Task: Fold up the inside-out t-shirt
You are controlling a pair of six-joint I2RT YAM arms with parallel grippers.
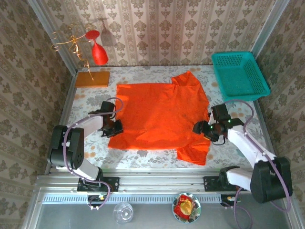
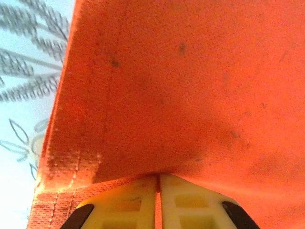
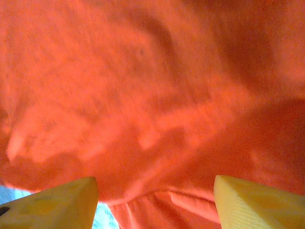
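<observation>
From the top external view, the left gripper [image 1: 116, 127] sits at the left hem of the inside-out t-shirt [image 1: 159, 114], jaws closed on that edge, while the right gripper [image 1: 200, 128] moves above the t-shirt's right edge, between its two sleeves, jaws apart. The t-shirt lies spread flat on the table [image 1: 143, 157], its long axis running left to right, hem to the left, neck and sleeves to the right. A teal basket [image 1: 238, 54] stands just past the t-shirt's far right corner, its mesh floor in plain sight. A small bowl [image 1: 186, 206] nearer than the t-shirt's near edge holds something red and yellow. In the left wrist view, the left gripper [image 2: 158, 180] has its pale fingers [image 2: 128, 202] pressed together, pinching the stitched hem of the t-shirt [image 2: 190, 86]. In the right wrist view, the right gripper [image 3: 155, 179] has its yellow fingers [image 3: 57, 205] spread wide, with bunched cloth of the t-shirt [image 3: 143, 95] lying between them, unpinched.
</observation>
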